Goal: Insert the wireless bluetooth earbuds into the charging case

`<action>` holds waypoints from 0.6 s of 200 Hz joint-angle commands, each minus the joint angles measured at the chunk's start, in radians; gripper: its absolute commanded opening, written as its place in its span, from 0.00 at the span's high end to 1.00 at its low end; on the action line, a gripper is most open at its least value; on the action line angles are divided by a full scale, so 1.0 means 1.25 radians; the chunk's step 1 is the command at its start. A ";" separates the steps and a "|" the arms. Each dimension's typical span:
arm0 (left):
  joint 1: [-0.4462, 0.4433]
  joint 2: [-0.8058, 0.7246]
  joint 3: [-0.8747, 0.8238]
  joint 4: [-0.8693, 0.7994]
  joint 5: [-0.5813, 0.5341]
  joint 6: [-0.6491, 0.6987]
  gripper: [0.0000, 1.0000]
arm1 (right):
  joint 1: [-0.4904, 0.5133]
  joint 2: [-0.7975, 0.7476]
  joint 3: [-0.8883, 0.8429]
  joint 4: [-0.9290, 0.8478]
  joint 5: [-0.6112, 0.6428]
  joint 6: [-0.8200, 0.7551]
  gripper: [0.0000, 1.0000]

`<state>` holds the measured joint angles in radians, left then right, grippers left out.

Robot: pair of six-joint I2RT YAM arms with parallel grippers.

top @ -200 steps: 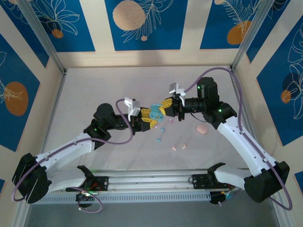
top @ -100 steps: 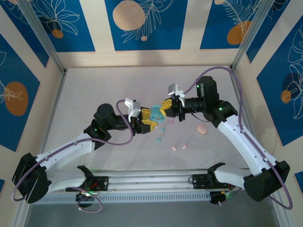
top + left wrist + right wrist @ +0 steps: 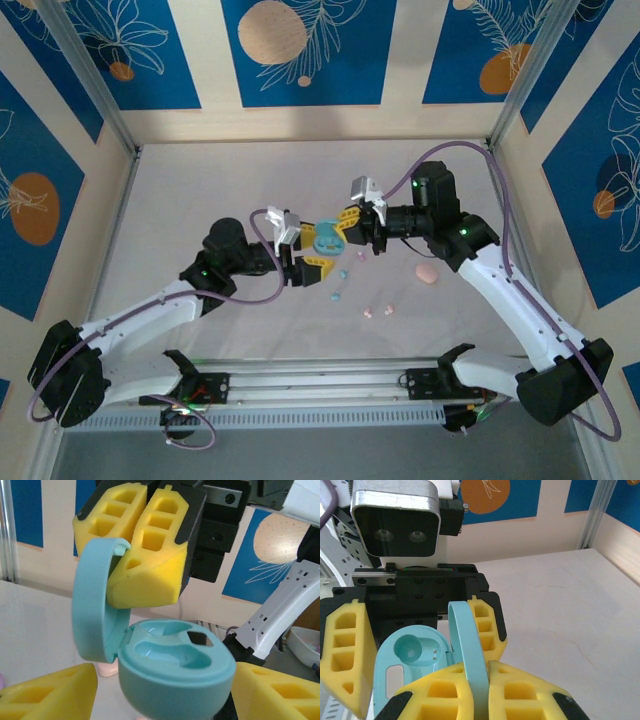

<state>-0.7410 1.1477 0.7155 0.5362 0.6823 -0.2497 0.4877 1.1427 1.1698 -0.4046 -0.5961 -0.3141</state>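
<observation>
This is a robotics lab test cell: a white table (image 3: 200, 190) fenced by aluminium posts (image 3: 90, 80) and walls of blue printed panels (image 3: 340, 60). Two cabled robot arms (image 3: 145, 314), each with a camera (image 3: 395, 525) at its wrist, are bolted to a metal rail (image 3: 320, 385) along the table's near edge.

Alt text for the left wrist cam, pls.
An open light blue charging case sits at centre, both earbud wells empty, its raised lid pinched between the right gripper's yellow fingers. The left gripper's own yellow fingers sit spread at the bottom corners, either side of the case base.
</observation>
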 commanded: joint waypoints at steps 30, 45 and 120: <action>-0.005 -0.004 0.037 -0.006 -0.038 0.006 0.30 | 0.019 -0.021 -0.007 0.009 0.060 -0.010 0.96; -0.007 0.000 0.039 -0.007 -0.039 0.005 0.32 | 0.023 -0.020 -0.007 0.009 0.064 -0.011 0.96; -0.010 0.004 0.044 -0.030 -0.026 0.031 0.33 | 0.027 -0.018 -0.006 0.013 0.059 -0.003 0.96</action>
<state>-0.7444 1.1488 0.7341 0.5240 0.6346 -0.2417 0.5152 1.1412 1.1694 -0.4046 -0.5194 -0.3145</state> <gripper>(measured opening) 0.646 0.114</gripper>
